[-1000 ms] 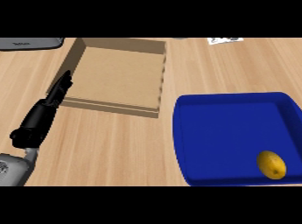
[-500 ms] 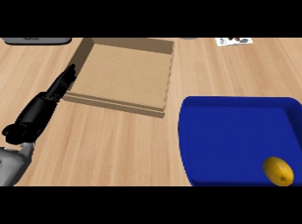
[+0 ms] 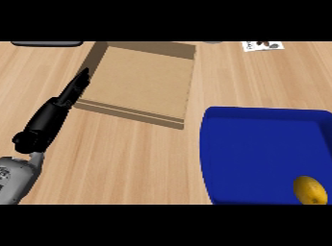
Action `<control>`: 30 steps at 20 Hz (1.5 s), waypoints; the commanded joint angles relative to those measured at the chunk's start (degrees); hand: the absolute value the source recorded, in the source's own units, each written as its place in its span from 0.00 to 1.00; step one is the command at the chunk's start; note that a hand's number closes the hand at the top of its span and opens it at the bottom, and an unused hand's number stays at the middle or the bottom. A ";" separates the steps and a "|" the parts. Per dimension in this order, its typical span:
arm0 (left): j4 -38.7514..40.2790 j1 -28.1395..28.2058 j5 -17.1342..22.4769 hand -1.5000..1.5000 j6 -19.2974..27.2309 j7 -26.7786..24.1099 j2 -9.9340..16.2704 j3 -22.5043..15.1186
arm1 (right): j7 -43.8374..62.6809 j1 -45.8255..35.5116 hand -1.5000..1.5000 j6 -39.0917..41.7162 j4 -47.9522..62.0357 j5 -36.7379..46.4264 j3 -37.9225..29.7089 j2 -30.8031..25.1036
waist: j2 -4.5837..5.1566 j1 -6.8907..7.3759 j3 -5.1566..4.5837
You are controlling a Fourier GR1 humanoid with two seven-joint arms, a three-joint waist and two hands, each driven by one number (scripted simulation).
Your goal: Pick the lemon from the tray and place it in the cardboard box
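the blue tray [image 3: 218, 144] sat at the right of the wooden counter [image 3: 126, 158], with the lemon [image 3: 310, 190] in its near right part. the cardboard box [image 3: 143, 79] lay beyond and to the left, nothing visible inside. the left hand [image 3: 58, 108] rested beside the box's left wall, fingers straight and together, well apart from the lemon.

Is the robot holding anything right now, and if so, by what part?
Nothing is held. The left hand is open beside the cardboard box; the lemon lies untouched in the blue tray.
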 commanded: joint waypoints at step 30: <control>-1.41 5.19 -5.60 0.50 -6.81 -1.53 -3.68 7.69 | 15.88 -14.27 0.00 -0.46 7.87 4.00 21.29 8.49 | -0.23 -0.96 0.05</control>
